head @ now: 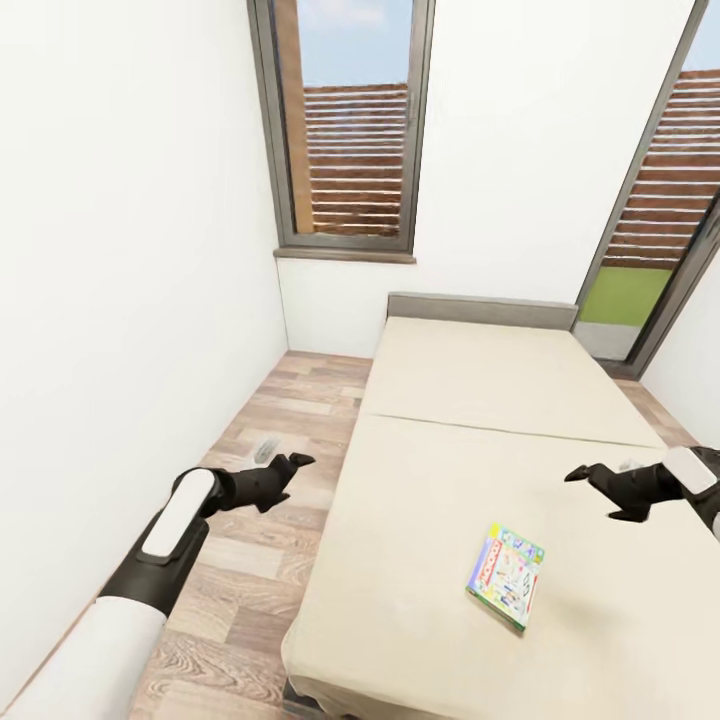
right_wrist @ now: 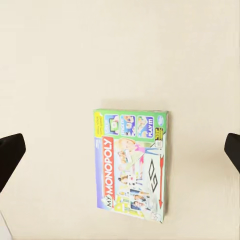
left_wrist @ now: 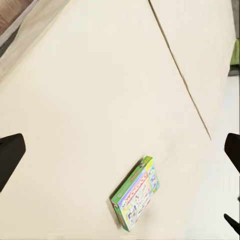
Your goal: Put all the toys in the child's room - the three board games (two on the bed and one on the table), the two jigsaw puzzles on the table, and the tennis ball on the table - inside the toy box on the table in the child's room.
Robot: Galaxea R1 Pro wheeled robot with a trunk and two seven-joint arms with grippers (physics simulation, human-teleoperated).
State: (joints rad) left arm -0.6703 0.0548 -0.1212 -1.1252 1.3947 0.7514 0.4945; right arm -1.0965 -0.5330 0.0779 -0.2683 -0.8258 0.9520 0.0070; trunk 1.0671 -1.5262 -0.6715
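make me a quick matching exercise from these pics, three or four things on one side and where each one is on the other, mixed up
Things:
1. board game
2. left gripper
3. right gripper
4. window

Places:
A. over the wood floor beside the bed
B. in the far wall past the bed's head
C. lying flat on the beige mattress
D. hovering over the mattress, beyond the game

Pairs: 1-C, 2-A, 3-D, 4-B

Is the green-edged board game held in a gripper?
No, the board game lies flat on the bed, apart from both grippers.
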